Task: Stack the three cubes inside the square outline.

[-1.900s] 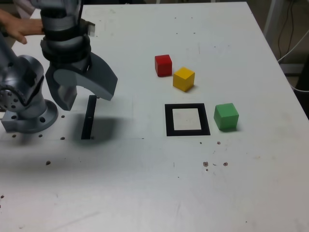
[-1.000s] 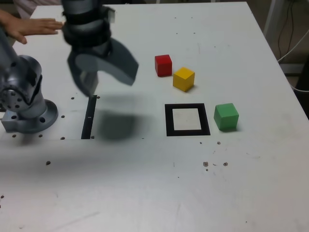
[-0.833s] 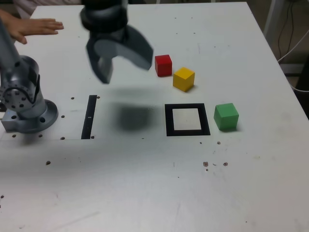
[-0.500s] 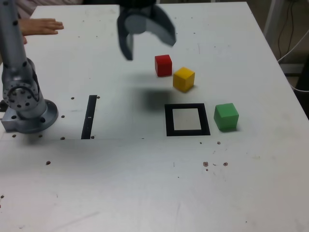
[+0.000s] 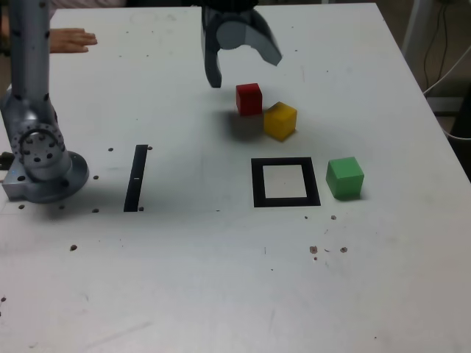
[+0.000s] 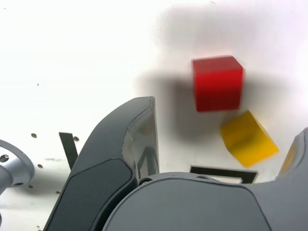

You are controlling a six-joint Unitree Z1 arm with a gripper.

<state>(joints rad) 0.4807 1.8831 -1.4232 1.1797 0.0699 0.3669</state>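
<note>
Looking from the front edge of the white table (image 5: pixel 221 294), nearest is just bare surface with a few dark specks. Next back is the square outline (image 5: pixel 285 182), a thick black frame with a pale middle and nothing sitting in it. The green cube (image 5: pixel 344 177) is just beside it on the exterior view's right, close to the frame but not on it. Over on that view's left there's a thin black strip (image 5: pixel 135 178) lying flat, and my grey base (image 5: pixel 40 158) planted near the table's edge.

Further back is the yellow cube (image 5: pixel 280 120), turned a bit on its corner, and the red cube (image 5: pixel 249 98) right behind it, the two nearly touching at one corner. So all three cubes are on the table, none stacked, none in the outline.

My claw (image 5: pixel 243 70) hangs above the table beside the red cube, slightly toward the exterior view's left, jaws spread wide, nothing in it. The wrist view shows red and yellow just past my fingers (image 6: pixel 120 159), a bit blurry.

Way at the far corner, a person's hand (image 5: pixel 70 39) rests flat on the table.
</note>
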